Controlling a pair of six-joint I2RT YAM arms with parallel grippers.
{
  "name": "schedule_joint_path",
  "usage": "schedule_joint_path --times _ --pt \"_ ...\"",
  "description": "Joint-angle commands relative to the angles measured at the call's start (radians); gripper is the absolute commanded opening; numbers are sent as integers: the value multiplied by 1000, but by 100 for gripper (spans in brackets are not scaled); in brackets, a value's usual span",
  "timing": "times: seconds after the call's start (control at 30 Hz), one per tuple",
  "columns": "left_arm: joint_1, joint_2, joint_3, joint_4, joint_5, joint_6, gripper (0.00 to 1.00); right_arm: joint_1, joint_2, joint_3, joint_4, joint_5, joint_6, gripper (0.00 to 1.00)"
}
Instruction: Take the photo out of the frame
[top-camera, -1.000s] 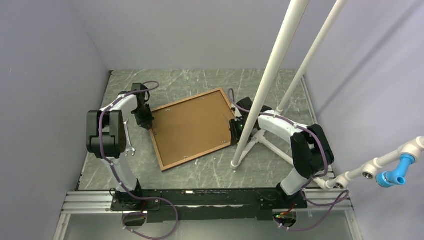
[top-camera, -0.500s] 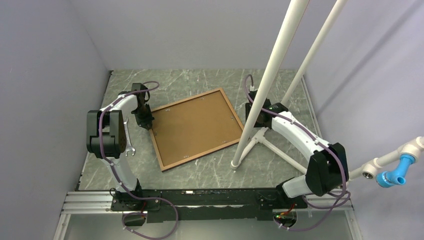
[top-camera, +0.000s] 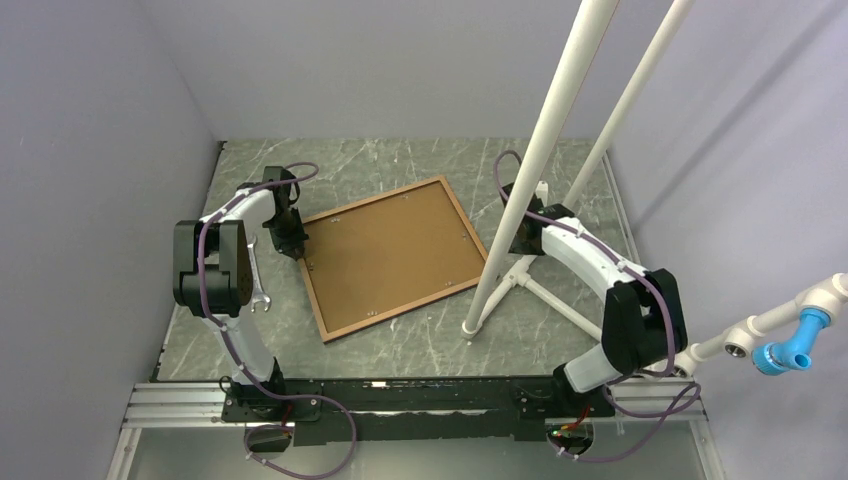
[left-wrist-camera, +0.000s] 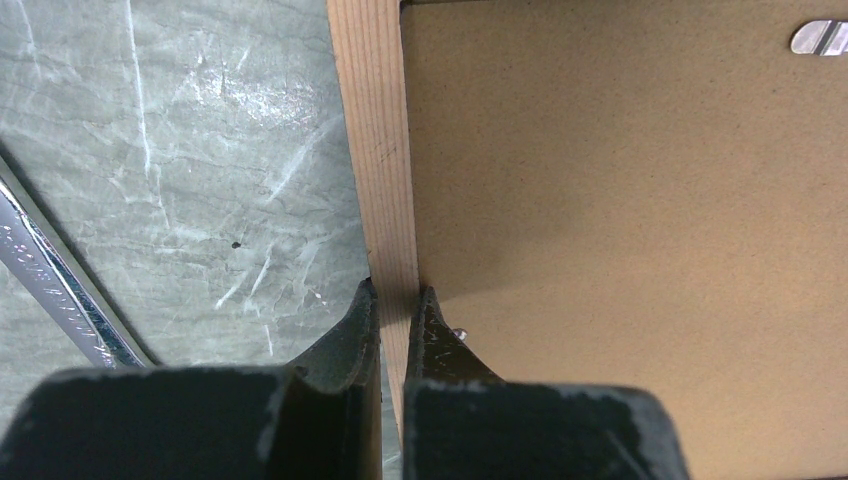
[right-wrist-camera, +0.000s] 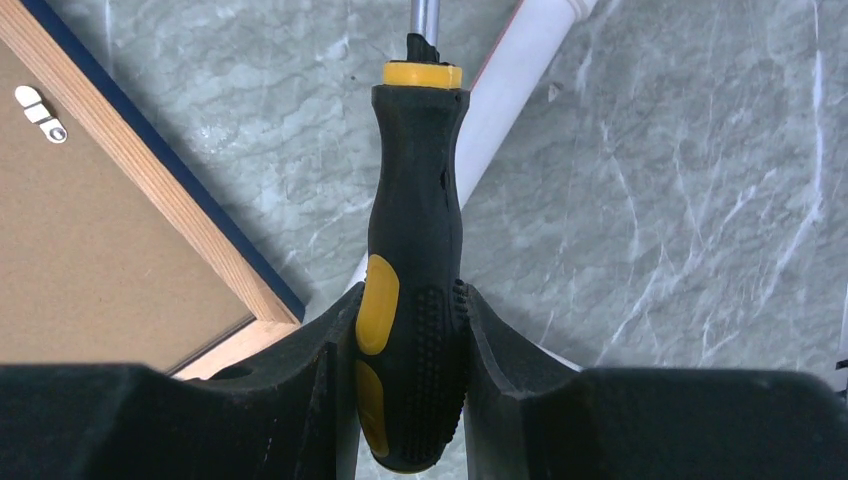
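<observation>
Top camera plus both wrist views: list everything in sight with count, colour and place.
frame: one, brown backing up, light wood rim, navy edge, mid-table
clips: several, silver, on the backing
wrench: one, silver, on table left of frame
screwdriver: one, black and yellow handle, in right pincer
poles: two, white, slanting up right of frame
table: one, grey marble
left pincer: black, shut on frame's rim
right pincer: black, shut on screwdriver
</observation>
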Motion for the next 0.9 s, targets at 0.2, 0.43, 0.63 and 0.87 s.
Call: schedule_joint_path --times 0.2,0.43,0.63,0.87 --pt "-2 -18 11 12 28 57 0 -24 -270 -202 26 15 133 0" --pt "-2 -16 7 16 39 58 0 -55 -273 -213 59 -15 74 0" --pt "-2 -9 7 13 28 59 0 -79 -19 -23 116 -35 -4 0" --pt "-2 -9 8 11 25 59 0 -150 337 327 119 -20 -96 0"
